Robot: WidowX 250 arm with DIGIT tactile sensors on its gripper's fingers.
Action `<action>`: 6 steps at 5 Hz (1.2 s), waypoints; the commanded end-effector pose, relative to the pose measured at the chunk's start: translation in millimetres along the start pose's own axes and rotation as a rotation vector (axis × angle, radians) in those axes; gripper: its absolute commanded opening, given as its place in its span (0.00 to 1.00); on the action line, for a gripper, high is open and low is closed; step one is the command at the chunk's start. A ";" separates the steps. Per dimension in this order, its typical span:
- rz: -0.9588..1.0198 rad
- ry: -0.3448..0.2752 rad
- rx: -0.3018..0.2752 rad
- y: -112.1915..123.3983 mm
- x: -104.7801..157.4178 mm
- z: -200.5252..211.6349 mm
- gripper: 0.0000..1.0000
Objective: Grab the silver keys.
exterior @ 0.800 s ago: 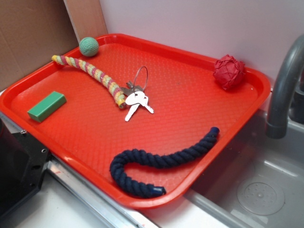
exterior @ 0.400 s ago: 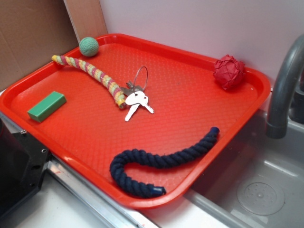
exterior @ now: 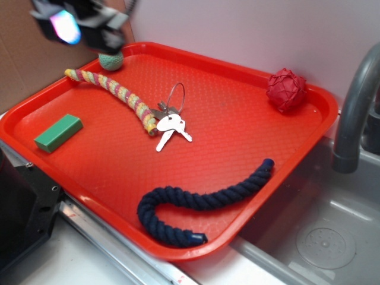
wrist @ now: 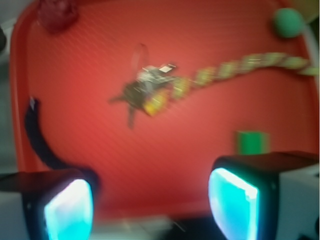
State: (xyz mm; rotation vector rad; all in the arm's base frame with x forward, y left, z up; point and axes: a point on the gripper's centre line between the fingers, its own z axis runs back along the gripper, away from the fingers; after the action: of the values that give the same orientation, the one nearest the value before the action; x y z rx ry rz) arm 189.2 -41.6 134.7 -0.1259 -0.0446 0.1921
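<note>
The silver keys lie on a thin wire ring near the middle of the red tray, touching the end of a striped pink-and-yellow rope. In the wrist view the keys show blurred, well ahead of the jaws. My gripper is high at the upper left of the exterior view, blurred, above the tray's back corner and far from the keys. In the wrist view my gripper has its two glowing pads wide apart with nothing between them.
On the tray lie a green ball at the back left, a green block at the left, a red woven ball at the back right and a dark blue rope at the front. A sink with a grey tap stands to the right.
My gripper has come into the exterior view at the upper left; it was out of view before. The keys and the other things have not moved.
</note>
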 end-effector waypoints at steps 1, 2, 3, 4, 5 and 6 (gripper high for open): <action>0.024 -0.123 0.023 -16.8 45.8 -71.9 1.00; -0.006 -0.111 0.078 -13.7 58.0 -93.9 1.00; -0.012 -0.111 0.131 -5.8 65.0 -94.1 0.00; -0.023 -0.126 0.133 -1.3 69.3 -86.1 0.00; -0.001 -0.138 0.139 6.1 77.3 -75.3 0.00; -0.016 -0.133 0.170 7.3 79.0 -79.1 0.00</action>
State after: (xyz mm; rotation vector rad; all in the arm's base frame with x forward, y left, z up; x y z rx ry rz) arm 257.0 -27.8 42.9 0.0706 -0.1038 0.1829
